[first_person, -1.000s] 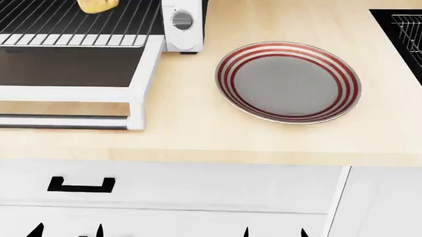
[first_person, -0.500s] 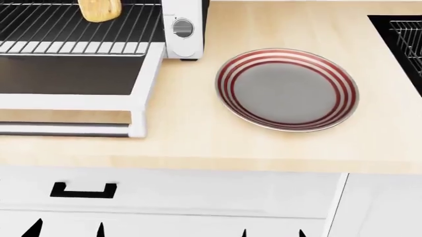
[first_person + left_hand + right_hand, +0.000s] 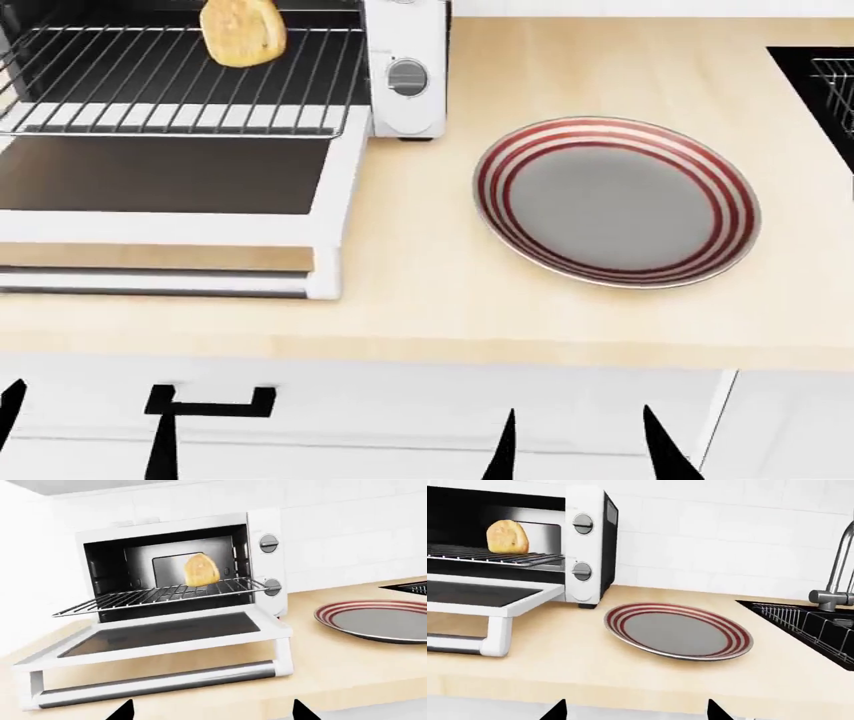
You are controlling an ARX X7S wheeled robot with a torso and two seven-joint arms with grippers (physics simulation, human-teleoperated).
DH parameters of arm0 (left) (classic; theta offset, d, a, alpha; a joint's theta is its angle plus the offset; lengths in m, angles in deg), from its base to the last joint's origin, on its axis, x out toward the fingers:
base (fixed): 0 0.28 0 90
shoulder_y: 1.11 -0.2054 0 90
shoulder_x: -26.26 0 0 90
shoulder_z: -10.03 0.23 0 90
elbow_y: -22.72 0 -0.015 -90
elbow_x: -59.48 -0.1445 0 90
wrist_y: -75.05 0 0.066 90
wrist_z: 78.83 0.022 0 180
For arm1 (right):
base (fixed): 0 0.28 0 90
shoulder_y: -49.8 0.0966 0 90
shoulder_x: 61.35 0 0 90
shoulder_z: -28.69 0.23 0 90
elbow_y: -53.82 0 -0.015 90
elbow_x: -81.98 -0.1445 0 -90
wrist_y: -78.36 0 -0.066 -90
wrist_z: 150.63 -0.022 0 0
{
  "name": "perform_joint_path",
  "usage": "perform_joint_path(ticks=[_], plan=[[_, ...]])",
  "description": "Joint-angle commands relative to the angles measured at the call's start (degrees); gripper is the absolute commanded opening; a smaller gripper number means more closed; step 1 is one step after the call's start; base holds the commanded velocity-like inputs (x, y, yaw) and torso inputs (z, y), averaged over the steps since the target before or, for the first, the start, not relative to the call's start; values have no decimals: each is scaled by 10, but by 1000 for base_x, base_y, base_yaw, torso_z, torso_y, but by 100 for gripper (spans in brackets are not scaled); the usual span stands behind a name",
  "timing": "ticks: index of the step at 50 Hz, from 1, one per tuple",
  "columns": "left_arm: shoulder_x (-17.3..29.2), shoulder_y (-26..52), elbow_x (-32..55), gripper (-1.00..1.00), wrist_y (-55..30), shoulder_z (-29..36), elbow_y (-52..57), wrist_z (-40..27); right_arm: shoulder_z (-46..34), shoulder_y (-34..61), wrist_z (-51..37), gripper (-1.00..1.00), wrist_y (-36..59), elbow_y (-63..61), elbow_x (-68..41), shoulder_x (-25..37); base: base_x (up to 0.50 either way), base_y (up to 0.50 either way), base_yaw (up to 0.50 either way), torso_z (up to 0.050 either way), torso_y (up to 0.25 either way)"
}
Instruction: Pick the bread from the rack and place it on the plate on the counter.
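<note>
The golden-brown, oval crusty bread roll [image 3: 242, 31] stands on the silver wire rack [image 3: 174, 85] of thin parallel bars, which is pulled partly out of the white toaster oven [image 3: 407, 70] over its dropped glass door [image 3: 160, 175]. The roll sits toward the rear of the rack. In the left wrist view the roll [image 3: 201, 570] appears upright, its long axis roughly vertical; in the right wrist view the roll [image 3: 508, 537] looks the same, a rounded slab on edge.

The round grey plate with red and white rings [image 3: 617, 203] lies flat on the pale beige wood-grain tabletop [image 3: 441, 290], well apart from the oven and to its right, and nothing rests on it.

Neither arm holds anything. Only dark fingertip points show at the lower edge of each view. The left gripper [image 3: 86, 435] and the right gripper [image 3: 581, 445] both hang in front of the white cabinet fronts, below the tabletop edge. Each pair of tips stands clearly spread, so both sets of fingers read as wide.

The relation that matters: the roll lies forward of and above the fingers, far to the left of the scene, across the open door. The left gripper [image 3: 210, 711] is nearly in line with the oven mouth, while the right gripper [image 3: 634, 711] faces the plate, so the left arm looks the nearer and better placed for the pick. With the roll upright, a grasp across its thin faces seems likeliest to hold.
</note>
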Motion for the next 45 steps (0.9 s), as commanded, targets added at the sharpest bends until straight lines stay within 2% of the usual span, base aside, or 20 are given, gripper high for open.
perform_joint_path(ticks=[1,20,27,33,45], plan=[[15,4,4,100,-90,1,105,-1,-11,11,-11,100,76,-87,2,12,0,500,0,50,29],[25,21,8,100,-99,-5,112,-8,-50,32,-25,100,115,-119,25,25,0,500,0,50,30],[25,30,14,100,-98,-3,103,-7,-33,32,-32,100,125,-123,12,17,0,500,0,50,30],[38,100,18,100,-184,7,138,2,-34,86,-25,100,223,-180,1,24,0,0,0,50,30],[42,167,46,100,-288,-10,198,15,-58,168,-25,100,354,-256,3,30,0,0,0,50,30]])
